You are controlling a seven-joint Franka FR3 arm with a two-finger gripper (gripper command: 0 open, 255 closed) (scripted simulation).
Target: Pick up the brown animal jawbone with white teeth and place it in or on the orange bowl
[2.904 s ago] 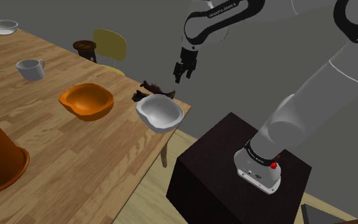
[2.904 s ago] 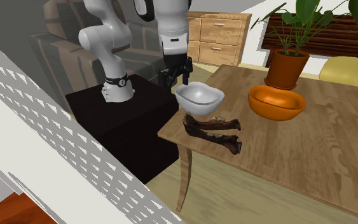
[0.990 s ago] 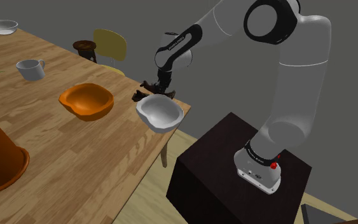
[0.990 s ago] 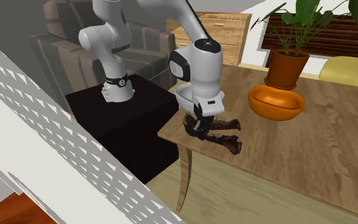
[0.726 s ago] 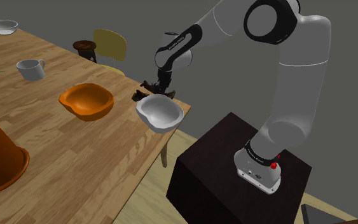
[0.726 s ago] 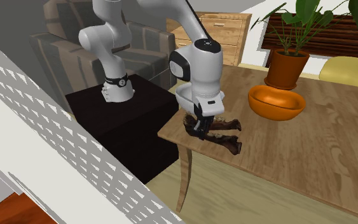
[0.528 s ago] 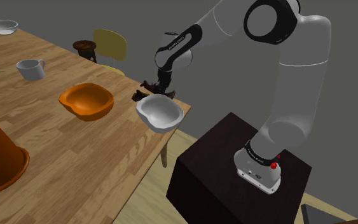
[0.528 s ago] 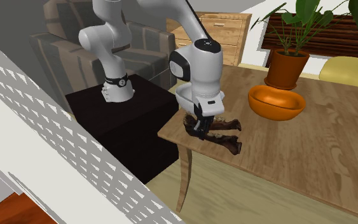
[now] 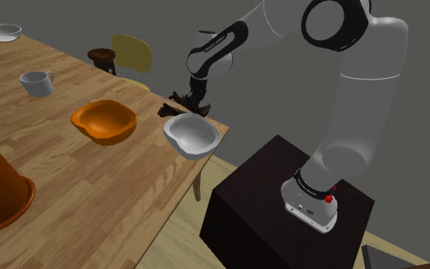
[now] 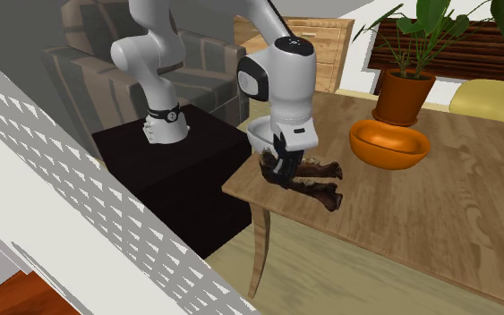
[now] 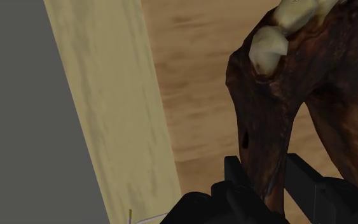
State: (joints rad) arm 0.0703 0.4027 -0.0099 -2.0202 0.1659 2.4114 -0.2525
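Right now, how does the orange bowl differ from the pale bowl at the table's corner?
The orange bowl is orange; the pale bowl is greyish white. The pale bowl sits at the table corner nearest the stand, the orange bowl farther in. The pale bowl lies beside the jawbone clasped by the gripper; the orange bowl stands apart from it. Both are upright and empty on the table.

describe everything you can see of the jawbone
The jawbone is dark brown and rough, forked into two branches, with pale yellowish-white teeth towards the end away from the gripper. It is at a corner of the wooden table, beside the white bowl. The gripper is shut on one branch, clasping it from both sides. Whether the bone is clear of the tabletop cannot be told.
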